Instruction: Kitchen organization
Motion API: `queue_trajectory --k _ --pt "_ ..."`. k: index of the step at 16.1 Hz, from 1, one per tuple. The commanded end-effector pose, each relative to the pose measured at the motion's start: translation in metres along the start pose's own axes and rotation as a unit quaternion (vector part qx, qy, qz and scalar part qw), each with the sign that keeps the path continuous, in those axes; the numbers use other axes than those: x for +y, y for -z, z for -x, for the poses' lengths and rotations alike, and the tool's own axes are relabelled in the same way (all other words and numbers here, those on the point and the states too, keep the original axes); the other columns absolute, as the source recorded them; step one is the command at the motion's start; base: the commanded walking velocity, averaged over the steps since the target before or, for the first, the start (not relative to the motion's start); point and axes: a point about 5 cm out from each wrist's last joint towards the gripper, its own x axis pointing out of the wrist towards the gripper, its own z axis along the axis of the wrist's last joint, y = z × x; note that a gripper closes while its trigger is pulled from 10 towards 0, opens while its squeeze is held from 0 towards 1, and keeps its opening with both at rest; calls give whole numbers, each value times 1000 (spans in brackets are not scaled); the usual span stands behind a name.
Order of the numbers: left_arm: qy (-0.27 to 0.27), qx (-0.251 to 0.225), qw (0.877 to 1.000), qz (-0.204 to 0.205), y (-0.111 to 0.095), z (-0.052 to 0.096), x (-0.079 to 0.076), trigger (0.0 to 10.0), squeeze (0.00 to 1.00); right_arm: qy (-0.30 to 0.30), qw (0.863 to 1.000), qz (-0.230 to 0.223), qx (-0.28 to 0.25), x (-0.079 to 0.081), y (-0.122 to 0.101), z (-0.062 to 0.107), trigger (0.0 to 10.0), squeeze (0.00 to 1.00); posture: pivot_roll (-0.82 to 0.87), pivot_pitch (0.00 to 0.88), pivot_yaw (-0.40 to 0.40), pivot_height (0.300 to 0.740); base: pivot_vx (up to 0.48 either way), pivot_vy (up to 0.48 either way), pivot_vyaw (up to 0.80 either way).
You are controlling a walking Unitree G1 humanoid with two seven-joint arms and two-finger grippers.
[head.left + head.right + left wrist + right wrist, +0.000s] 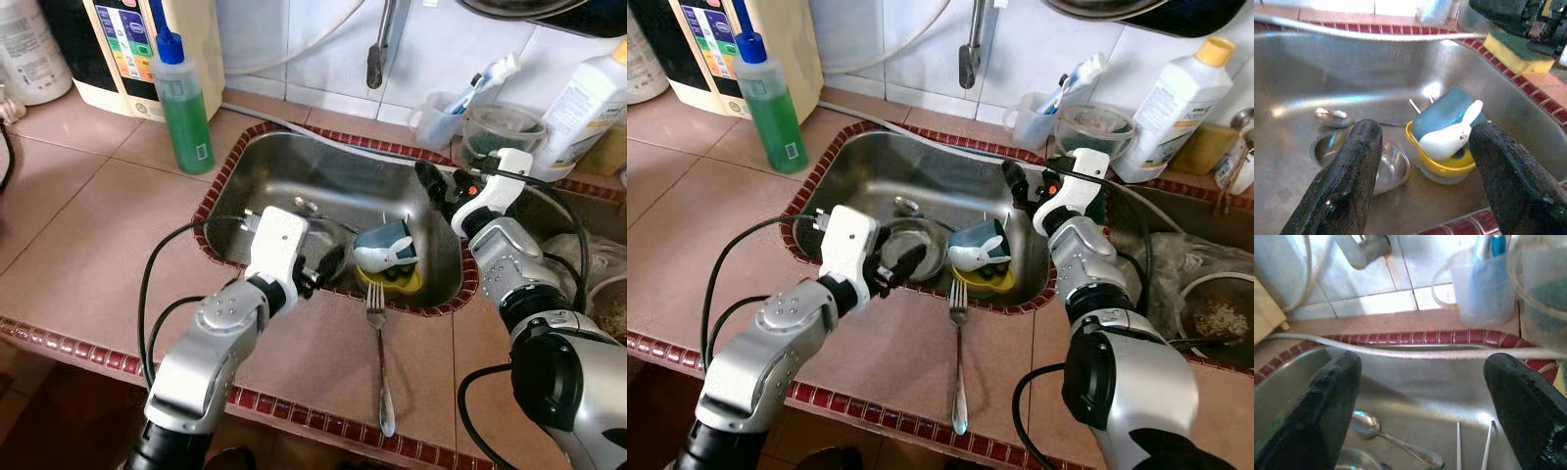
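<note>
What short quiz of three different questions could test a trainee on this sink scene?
1. True or false: the fork lies inside the sink.
2. What sits in the yellow bowl? A) blue-and-white cup B) sponge C) green bottle
3. Fill in: the left gripper has its jaws ____.

Key:
1. False; it lies on the counter, tines at the sink's edge.
2. A, the blue-and-white cup.
3. Open.

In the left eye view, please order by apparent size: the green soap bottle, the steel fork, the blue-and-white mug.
1. Green soap bottle with blue cap
2. Steel fork on the counter, comparable in length but much thinner
3. Blue-and-white mug in the steel sink
</note>
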Motion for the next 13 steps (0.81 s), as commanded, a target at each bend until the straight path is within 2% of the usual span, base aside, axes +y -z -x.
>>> queue_trajectory --k 1,3,6,7,8,13 --pt "5 -5 1000 -4 -1 -3 -2 10000 0 -15 999 5 -32 2 -17 -3 10000 1000 -7 47 -77 732 0 0 0" --pt "-1 -16 1000 -12 -3 -4 1 10000 0 -33 998 11 -53 7 -23 -5 10000 1000 -3 33 -83 732 0 0 0" --pt "-35 -37 999 -5 -5 -2 17 10000 0 -67 994 30 -86 17 -25 -4 10000 1000 -2 15 -87 732 0 0 0" --pt "-48 -41 998 -8 -4 0 23 10000 0 -78 992 35 -94 20 -23 -2 10000 804 -2 15 -87 732 0 0 0" --pt "-63 -42 997 -12 -3 2 30 10000 0 -91 990 37 -101 23 -18 2 10000 0 0 10 -89 732 0 0 0" --pt "-77 -39 996 -26 7 14 43 10000 0 -119 986 36 -110 29 -1 25 10000 0 1 0 -91 732 0 0 0"
